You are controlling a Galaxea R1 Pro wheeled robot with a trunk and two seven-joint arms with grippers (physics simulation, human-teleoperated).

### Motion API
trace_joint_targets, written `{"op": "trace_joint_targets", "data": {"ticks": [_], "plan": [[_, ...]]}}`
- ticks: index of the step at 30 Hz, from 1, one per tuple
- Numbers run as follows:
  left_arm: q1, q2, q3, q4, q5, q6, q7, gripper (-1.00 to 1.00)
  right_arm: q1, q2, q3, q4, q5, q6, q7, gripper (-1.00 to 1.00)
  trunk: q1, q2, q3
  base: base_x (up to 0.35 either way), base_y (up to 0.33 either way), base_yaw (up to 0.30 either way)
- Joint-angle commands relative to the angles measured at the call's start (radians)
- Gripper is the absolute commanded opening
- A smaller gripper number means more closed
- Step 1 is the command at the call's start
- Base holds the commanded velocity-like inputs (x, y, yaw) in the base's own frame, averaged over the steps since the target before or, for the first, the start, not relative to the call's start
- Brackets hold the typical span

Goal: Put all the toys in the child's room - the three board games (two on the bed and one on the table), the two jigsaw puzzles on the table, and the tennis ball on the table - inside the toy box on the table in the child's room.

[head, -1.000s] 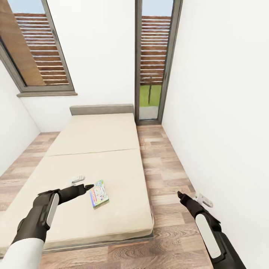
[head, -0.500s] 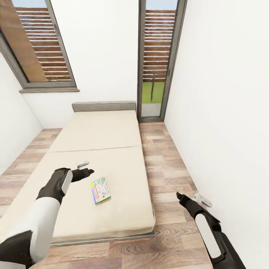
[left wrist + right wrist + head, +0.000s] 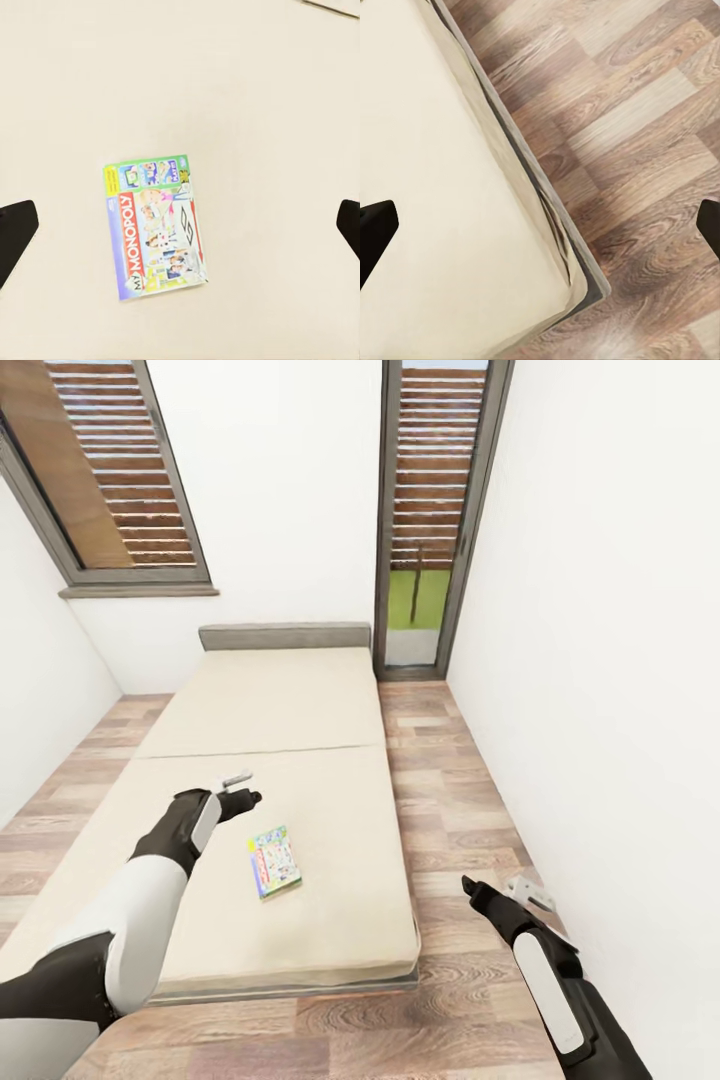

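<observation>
You are facing the bed (image 3: 290, 700) from its foot end, and one board game (image 3: 274, 861) lies flat on the cream mattress near the end closest to you, a little toward the robot's right of the mattress middle. In the left wrist view the same box (image 3: 155, 226) reads "My Monopoly" and lies alone on bare mattress, with nothing touching it. Your left gripper (image 3: 243, 790) hangs over the mattress just beyond the box and to its left, apart from it; its two dark fingertips (image 3: 16, 234) sit at opposite edges of the wrist picture, so it is spread wide and holds nothing. Your right gripper (image 3: 470, 883) is out over the wood-plank floor (image 3: 440, 780) in the strip between the bed and the white wall (image 3: 600, 660). Its fingertips (image 3: 375, 232) are likewise spread wide and hold nothing, above the bed's near corner and its dark frame (image 3: 547, 210). Past the grey headboard (image 3: 285, 636) stand a slatted window (image 3: 120, 480) and a tall narrow glass door (image 3: 430, 510). Nothing lies between the left gripper and the box.
</observation>
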Motion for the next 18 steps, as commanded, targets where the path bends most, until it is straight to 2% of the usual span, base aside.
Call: {"op": "trace_joint_targets", "data": {"ticks": [1,18], "plan": [[-0.001,-0.001,0.002,-0.001,0.001,0.002,0.004,1.00,-0.001,0.000,0.001,-0.002,-0.010,0.003,-0.008,1.00,0.001,-0.002,-0.004,0.000,0.000,0.083],[-0.003,-0.005,0.001,0.019,0.000,-0.032,0.010,1.00,-0.007,-0.002,0.002,-0.001,-0.010,0.005,-0.008,1.00,0.001,-0.002,-0.031,0.000,0.000,0.091]]}}
